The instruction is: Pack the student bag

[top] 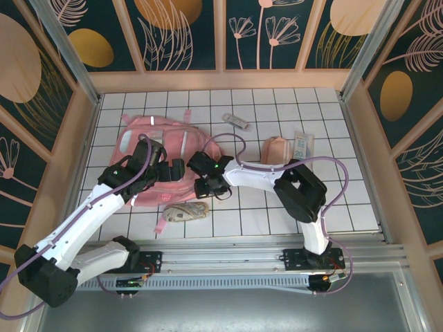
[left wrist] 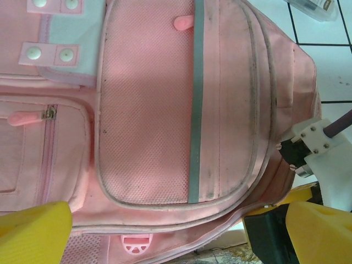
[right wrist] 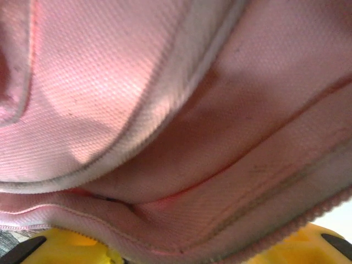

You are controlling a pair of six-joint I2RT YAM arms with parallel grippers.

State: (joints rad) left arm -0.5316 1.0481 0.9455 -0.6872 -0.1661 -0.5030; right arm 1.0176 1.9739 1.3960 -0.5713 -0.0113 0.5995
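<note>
Top external view: the pink backpack [top: 138, 142] lies flat on the left half of the tiled table [top: 242, 221], pockets up. Its long axis seems to run from left to right. The left gripper [top: 158, 166] hangs just above its middle, with the fingers spread wide and nothing between them. The right gripper [top: 205, 183] is at the right edge of the backpack. In the right wrist view pink fabric lies close against the yellow fingers [right wrist: 71, 247], but I cannot tell whether they pinch it or only touch it. The right arm is nearer to this edge, so I think the next move must lift or open it. The wooden wall [top: 86, 138] is near on the left. Free tiles are on the right, before the peach pouch [top: 280, 149]. A patterned pouch [top: 185, 211] just beside the near edge could be in the way.
</note>
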